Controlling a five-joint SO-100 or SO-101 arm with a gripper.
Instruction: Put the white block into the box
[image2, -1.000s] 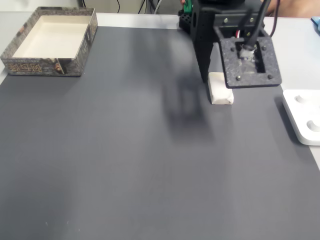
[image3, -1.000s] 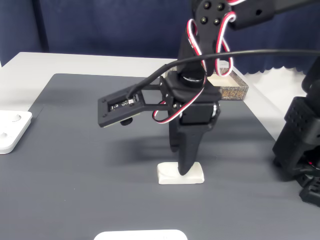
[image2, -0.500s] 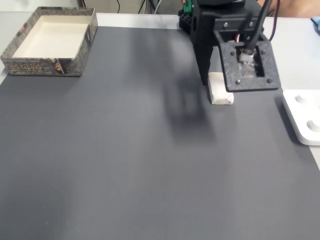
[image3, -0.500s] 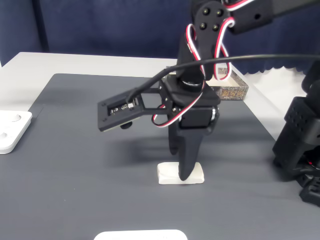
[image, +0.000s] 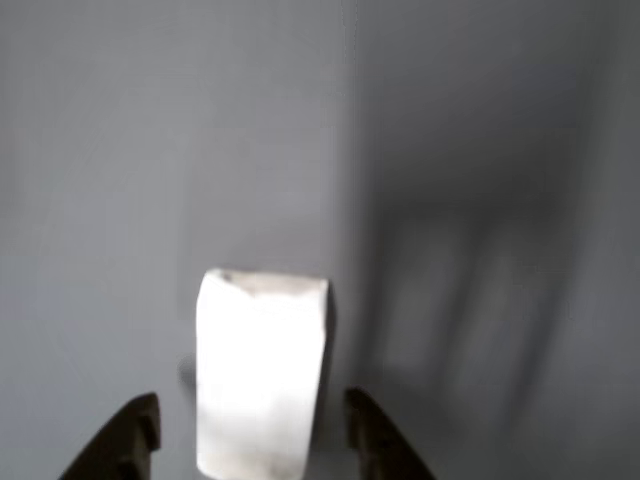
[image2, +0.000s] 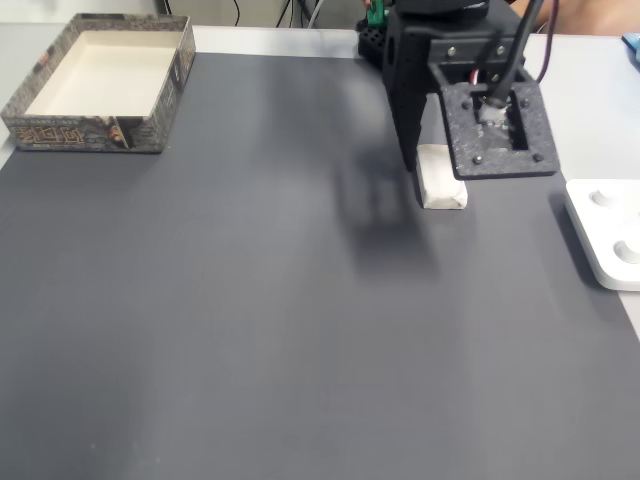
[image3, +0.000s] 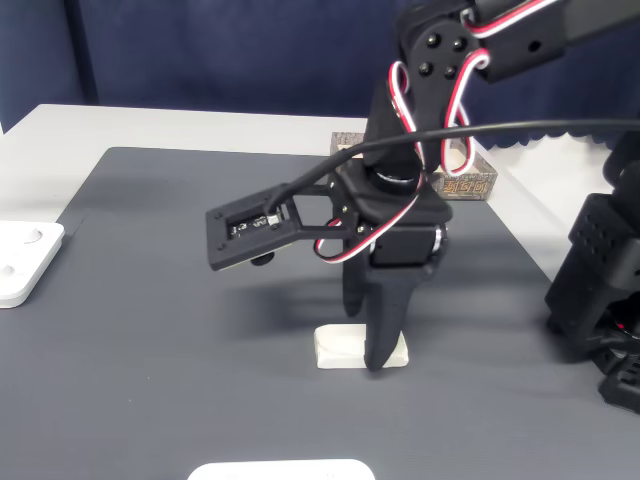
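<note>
No readable text; the box's (image2: 100, 132) printed pattern is illegible.

Even indoor light, soft shadows, blurry close-up

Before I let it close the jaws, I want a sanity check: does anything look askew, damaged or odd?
Nothing stands out. The white block lies flat on the dark mat, between the open jaws of the gripper. The box sits upright and empty at the mat's far corner.

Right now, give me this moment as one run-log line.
phase: pre-grasp | gripper: open, straddling small white rectangular block | block: flat on grey mat | shallow cream box: empty, far corner
</note>
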